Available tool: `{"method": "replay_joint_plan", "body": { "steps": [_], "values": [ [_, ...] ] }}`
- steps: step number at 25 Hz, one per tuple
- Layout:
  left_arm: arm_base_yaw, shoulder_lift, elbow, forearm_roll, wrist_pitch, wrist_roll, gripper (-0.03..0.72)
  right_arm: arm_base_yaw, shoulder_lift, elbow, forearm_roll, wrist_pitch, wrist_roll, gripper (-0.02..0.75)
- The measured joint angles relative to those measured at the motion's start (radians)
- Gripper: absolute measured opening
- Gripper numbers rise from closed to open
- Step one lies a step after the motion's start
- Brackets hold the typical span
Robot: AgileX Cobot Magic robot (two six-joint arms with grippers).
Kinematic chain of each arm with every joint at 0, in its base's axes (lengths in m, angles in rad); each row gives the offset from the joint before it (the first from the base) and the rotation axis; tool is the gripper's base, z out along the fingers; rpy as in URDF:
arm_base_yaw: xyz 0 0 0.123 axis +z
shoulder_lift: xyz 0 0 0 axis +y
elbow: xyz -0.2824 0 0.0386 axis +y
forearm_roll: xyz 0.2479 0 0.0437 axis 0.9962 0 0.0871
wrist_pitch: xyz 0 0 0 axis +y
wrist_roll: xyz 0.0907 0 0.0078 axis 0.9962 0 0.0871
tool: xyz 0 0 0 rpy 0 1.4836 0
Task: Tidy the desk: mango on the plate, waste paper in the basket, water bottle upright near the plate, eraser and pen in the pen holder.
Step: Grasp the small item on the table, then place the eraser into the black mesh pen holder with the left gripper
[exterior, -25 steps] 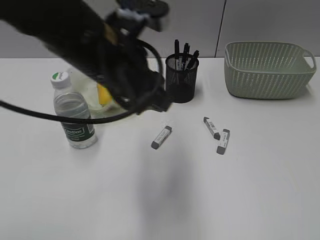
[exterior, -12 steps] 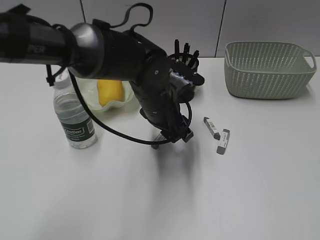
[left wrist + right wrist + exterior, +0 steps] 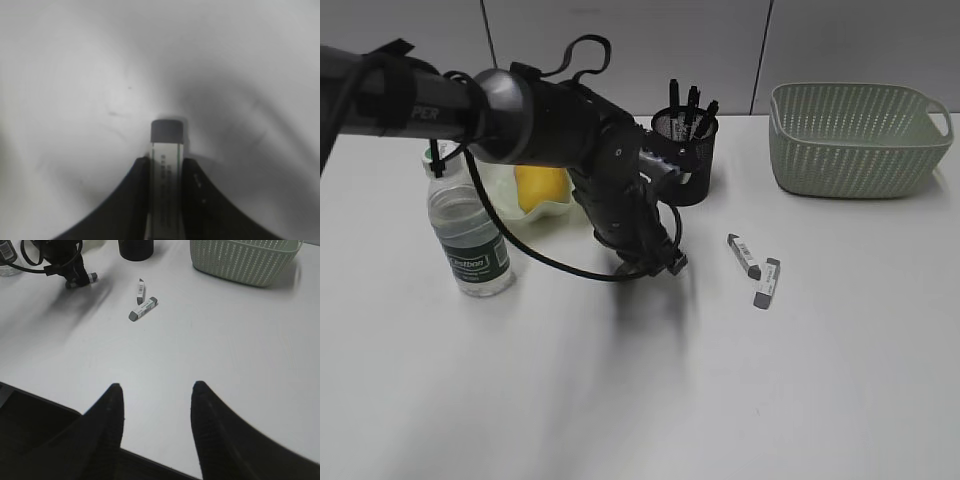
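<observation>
My left gripper (image 3: 166,160) is shut on a white eraser (image 3: 166,135) with a grey cap, which sticks out between the fingers just above the desk (image 3: 620,400). In the exterior view this gripper (image 3: 658,264) is low in front of the black mesh pen holder (image 3: 685,160), which holds several pens (image 3: 690,105). Two more erasers (image 3: 743,255) (image 3: 766,282) lie to the right. The mango (image 3: 542,187) rests on the ruffled plate (image 3: 500,180). The water bottle (image 3: 468,235) stands upright beside it. My right gripper (image 3: 156,387) hangs open over bare desk. The waste paper is out of view.
The green basket (image 3: 858,138) stands at the back right. The left arm and its cable (image 3: 550,265) stretch across from the left over the plate area. The desk's near edge (image 3: 50,402) runs under the right gripper.
The left arm swung down to the desk, and its jaws closed on the eraser that lay left of the other two. The right gripper has not moved.
</observation>
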Motion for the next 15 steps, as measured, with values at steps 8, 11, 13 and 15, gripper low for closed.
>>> {"method": "replay_joint_plan", "body": {
  "steps": [8,11,13,15],
  "values": [
    [0.045,-0.159,0.000,-0.090,-0.767,0.000,0.139,0.000,0.000,0.000,0.000,-0.001,0.000,0.354],
    [0.090,-0.118,-0.001,-0.090,-1.075,0.000,0.139,0.000,0.000,0.000,0.000,-0.001,0.000,0.354],
    [0.109,-0.063,-0.001,-0.090,-1.171,0.000,0.139,0.000,0.000,0.000,0.000,-0.001,0.000,0.351],
    [0.112,-0.013,0.000,-0.090,-1.180,0.000,0.139,0.000,0.000,0.000,0.000,-0.001,0.000,0.349]
  ]
}}
